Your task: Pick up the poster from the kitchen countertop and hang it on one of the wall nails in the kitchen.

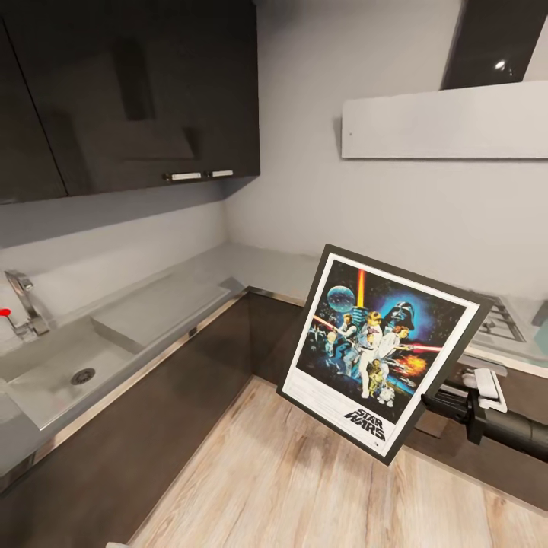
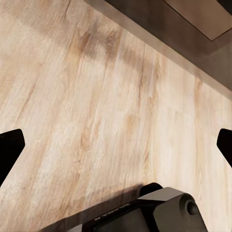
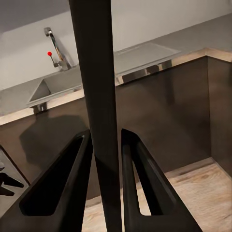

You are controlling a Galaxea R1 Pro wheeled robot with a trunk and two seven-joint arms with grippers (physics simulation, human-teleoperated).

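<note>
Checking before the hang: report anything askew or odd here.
The poster is tilted, not upright: the right hand pinches its lower right edge, holding it in the air over the floor. No damage or spill shows on the countertop.

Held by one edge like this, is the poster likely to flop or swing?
Probably stiff: the poster keeps flat while the right gripper pinches just its edge. It seems light, since one edge grip carries it. Being held off-centre and tilted, it may pivot between the fingers.
</note>
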